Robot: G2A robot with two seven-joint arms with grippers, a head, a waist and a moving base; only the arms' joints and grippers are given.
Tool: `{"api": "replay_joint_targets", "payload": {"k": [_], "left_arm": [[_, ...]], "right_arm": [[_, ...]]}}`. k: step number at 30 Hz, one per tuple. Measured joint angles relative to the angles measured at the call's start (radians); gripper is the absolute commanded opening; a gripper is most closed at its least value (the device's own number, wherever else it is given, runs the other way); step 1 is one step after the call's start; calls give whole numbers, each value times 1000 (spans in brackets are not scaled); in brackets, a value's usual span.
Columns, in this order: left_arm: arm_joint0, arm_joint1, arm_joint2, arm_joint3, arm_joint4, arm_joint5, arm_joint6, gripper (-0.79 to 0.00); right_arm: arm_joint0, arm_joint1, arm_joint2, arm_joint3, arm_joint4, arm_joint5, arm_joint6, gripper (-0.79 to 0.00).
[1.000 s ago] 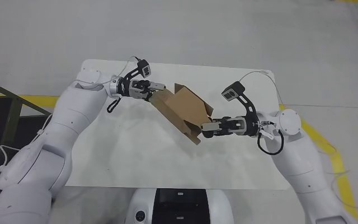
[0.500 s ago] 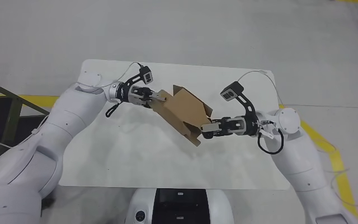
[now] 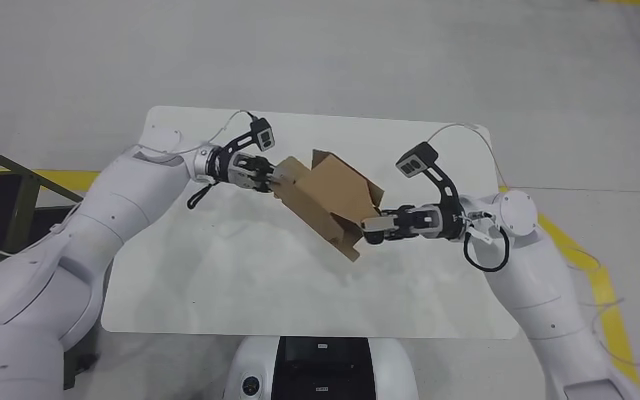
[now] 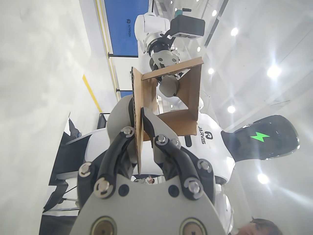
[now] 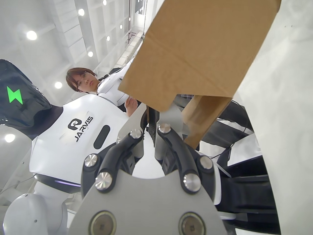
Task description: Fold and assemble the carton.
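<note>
Carton [image 3: 330, 200] held over the table [image 3: 200, 290], opened to a tube.
Left gripper [image 3: 274, 179] is clamped on 1 end flap and right gripper [image 3: 367, 226] pinches the opposite corner. The body looks squared, but the end flaps appear unfolded, so closing remains.

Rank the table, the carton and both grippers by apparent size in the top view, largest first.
1. table
2. carton
3. left gripper and right gripper: they look alike, so not ranked.
</note>
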Motion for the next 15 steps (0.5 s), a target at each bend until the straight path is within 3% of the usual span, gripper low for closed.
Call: {"api": "replay_joint_targets", "payload": {"k": [1, 2, 3, 4, 15], "left_arm": [[-2, 2, 3, 0, -9, 0, 0, -785], [-4, 3, 5, 1, -16, 0, 0, -785], [-5, 3, 6, 3, -23, 0, 0, -785], [-6, 4, 6, 7, -32, 0, 0, -785], [17, 0, -54, 73, -138, 0, 0, -785]], "right_arm": [[1, 0, 0, 3, 3, 0, -4, -431], [2, -1, -1, 5, 5, 0, -7, -243], [3, -1, -1, 7, 6, 0, -11, -71], [4, -1, -1, 11, 8, 0, -15, 0], [9, -3, 6, 43, 15, -7, -62, 0]]}}
